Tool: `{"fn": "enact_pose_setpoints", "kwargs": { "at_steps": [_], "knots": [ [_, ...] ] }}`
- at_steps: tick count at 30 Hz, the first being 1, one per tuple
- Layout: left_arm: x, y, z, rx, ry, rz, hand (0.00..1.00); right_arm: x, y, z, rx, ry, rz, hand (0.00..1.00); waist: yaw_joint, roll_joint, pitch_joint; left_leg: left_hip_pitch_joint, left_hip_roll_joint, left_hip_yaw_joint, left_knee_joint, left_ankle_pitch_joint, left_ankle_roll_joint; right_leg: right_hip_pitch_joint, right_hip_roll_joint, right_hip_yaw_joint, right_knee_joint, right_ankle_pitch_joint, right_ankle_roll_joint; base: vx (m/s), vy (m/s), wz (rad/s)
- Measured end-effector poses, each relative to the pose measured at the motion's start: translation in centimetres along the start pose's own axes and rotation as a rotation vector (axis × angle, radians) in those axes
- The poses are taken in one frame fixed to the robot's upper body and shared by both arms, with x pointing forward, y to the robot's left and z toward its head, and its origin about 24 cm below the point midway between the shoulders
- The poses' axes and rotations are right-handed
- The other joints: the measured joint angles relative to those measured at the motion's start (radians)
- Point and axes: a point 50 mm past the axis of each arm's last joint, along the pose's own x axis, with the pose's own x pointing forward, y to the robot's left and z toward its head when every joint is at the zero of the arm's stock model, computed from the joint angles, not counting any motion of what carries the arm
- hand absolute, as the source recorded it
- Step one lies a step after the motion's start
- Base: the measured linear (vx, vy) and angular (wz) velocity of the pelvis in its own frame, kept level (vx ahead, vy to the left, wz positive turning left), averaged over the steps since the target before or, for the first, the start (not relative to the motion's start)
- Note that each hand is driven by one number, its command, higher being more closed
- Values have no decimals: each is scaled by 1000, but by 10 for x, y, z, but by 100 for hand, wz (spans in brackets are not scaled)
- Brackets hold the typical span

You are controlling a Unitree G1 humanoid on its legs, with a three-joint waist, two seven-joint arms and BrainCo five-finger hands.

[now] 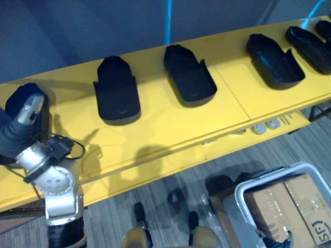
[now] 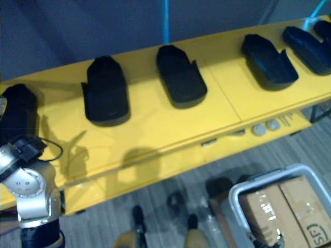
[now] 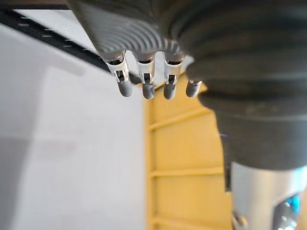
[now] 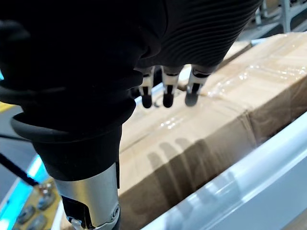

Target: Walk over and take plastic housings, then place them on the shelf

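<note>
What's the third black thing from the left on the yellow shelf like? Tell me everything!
That plastic housing is a dull black shell shaped a bit like a slipper. It is hollow and open on top, rounded at the near end, with raised walls round that end. It lies flat on the yellow shelf, pointing away from the robot at a slight slant. Its left neighbour and right neighbour sit apart from it. No hand touches it.

Grey bin (image 1: 258, 180) on carpet (image 1: 310, 142); two cardboard boxes (image 1: 282, 204) inside
</note>
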Motion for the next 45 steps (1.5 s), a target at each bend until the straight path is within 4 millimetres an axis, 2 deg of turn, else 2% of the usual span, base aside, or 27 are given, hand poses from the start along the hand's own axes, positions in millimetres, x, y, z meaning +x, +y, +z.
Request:
{"fn": "enact_pose_setpoints", "kwargs": {
  "at_steps": [4,10,17,29,33,38,45],
  "knots": [
    [-4,8,1,79,5,122,0,-2,2,-3,-12,8,11,0,-1,1,-2,9,1,-6,0,0,0,19,1,-13,-10,-1,-1,-6,-7,5],
    [-22,40,-12,264,148,363,0,-4,6,-3,-18,6,29,0,4,-7,-7,7,-2,-22,0,0,0,27,1,-22,-16,-4,-6,-1,-2,6],
    [-34,57,-34,337,288,405,0,-8,11,-3,-30,-2,61,0,3,-20,-14,8,-2,-23,0,0,0,29,0,-23,-15,1,2,0,0,0],
    [-60,74,-75,497,521,453,0,-8,12,-3,-32,-1,84,0,0,-20,-21,10,-1,-21,0,0,0,28,0,-19,-14,4,2,0,0,0],
    [-68,87,-92,562,585,540,0,-8,14,-1,-28,-10,87,0,-1,-19,-21,17,0,-18,0,0,0,30,1,-18,-13,-2,-9,0,0,0],
    [-74,101,-97,621,615,626,0,-9,18,3,-30,-25,103,0,0,-19,-20,19,0,-15,0,-2,0,30,0,-19,-17,-8,-11,0,0,0],
    [-85,113,-104,697,655,662,0,-8,18,8,-19,-45,103,0,1,-16,-18,30,-1,-5,0,-8,-1,40,-2,-18,-20,-13,-11,16,-9,-1]
  ]
}}
